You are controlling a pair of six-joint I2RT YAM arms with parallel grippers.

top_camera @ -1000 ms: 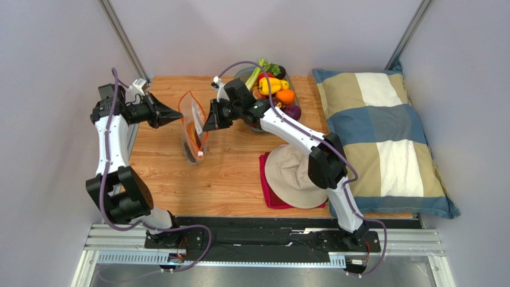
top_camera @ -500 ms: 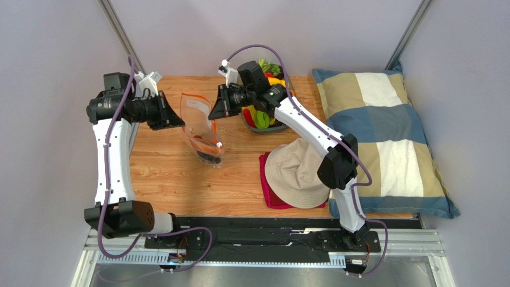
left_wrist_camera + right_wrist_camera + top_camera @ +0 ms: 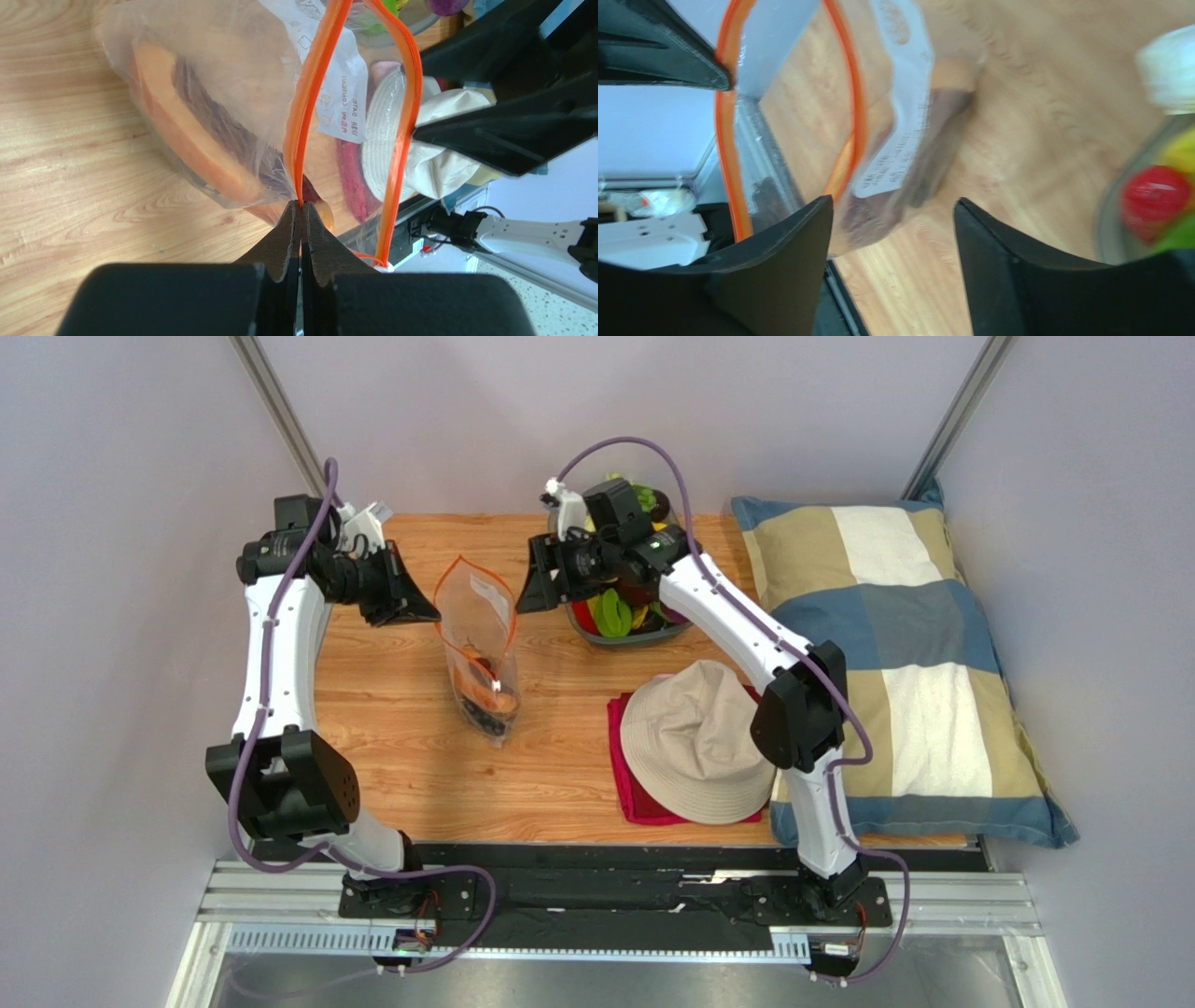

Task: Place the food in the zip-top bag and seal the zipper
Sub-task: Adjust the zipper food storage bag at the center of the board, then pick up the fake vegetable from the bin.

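The clear zip-top bag [image 3: 477, 647] hangs over the wooden table with its mouth open in a narrow loop. Its orange zipper [image 3: 309, 105] is pinched partway along one side by my left gripper [image 3: 302, 204], which is shut on it. Inside the bag lie an orange piece and dark purple food [image 3: 203, 119]. My right gripper [image 3: 523, 594] stands open just right of the bag's mouth, with nothing between its fingers [image 3: 787, 245]. In the right wrist view the bag [image 3: 906, 112] hangs a little beyond the open jaws. More food [image 3: 613, 611] sits in the bowl.
A bowl [image 3: 671, 627] of colourful food stands at the back, under my right arm. A beige hat [image 3: 694, 742] lies on a red cloth [image 3: 622, 756] near the front. A checked pillow [image 3: 898, 658] fills the right side.
My right gripper has opened and let go of the bag's mouth, drawing back to the right. The bag now hangs from the left gripper alone, its mouth narrower.
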